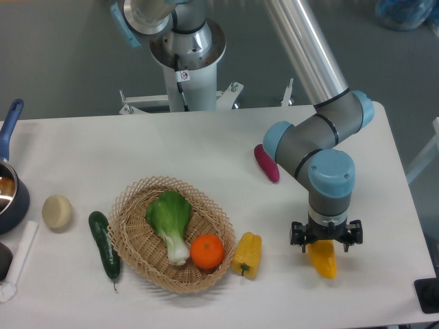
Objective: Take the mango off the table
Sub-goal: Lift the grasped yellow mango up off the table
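Surface: one large white flat rectangular tabletop [206, 147] with rounded corners, carrying everything listed.
Arm: one silver and grey robot arm with blue joint caps [322, 147], reaching down over the right front area.
Basket: one oval woven wicker basket [130, 236], left of centre; holds one green leafy bok choy [169, 218] and one round orange [207, 251].
Pot: one dark blue saucepan with a blue handle [9, 175], at the left edge, partly cut off.
Hand: one black two-finger hand [325, 236], directly above the mango's upper end, covering it; finger spread cannot be told.
Mango: one smooth elongated yellow-orange mango [324, 259], lying on the surface at the right front, lower part visible.
Neighbours: one lobed yellow bell pepper [247, 255], just left of the mango, apart from it; one purple oblong vegetable [266, 163], behind; one dark green cucumber [104, 245] and one pale round item [57, 211], far left.
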Robot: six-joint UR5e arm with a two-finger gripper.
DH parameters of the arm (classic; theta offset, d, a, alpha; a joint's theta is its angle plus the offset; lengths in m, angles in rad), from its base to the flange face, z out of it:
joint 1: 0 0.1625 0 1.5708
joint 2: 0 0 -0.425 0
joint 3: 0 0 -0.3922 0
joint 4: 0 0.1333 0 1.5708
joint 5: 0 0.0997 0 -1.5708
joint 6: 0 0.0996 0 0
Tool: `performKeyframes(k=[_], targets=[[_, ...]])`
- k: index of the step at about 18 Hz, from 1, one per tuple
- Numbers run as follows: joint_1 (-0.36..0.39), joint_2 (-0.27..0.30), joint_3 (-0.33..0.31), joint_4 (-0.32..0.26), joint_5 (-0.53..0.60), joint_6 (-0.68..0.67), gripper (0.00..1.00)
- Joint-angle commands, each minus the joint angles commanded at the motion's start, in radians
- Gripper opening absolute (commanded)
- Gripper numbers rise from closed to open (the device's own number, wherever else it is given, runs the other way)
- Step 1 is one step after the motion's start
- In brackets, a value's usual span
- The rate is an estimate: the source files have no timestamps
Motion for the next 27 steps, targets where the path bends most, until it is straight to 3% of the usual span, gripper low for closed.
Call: performKeyframes(k=[4, 8, 11, 14, 19, 23, 27], targets=[[0.0, 0.003, -0.002, 0.0, -0.002, 0.003, 0.8], [0.0, 0.008, 0.001, 0.002, 0.0, 0.012, 0.48], [0.0, 0.034, 0.008, 0.002, 0.018, 0.054, 0.46], [-0.002, 0.121, 0.012, 0.002, 0.0, 0.087, 0.46], [0.0, 0.268, 0.02, 0.0, -0.214, 0.087, 0.46], [0.008, 0.343, 0.006, -0.002, -0.334, 0.075, 0.46], [0.018, 0.368, -0.018, -0.002, -0.37, 0.074, 0.46]])
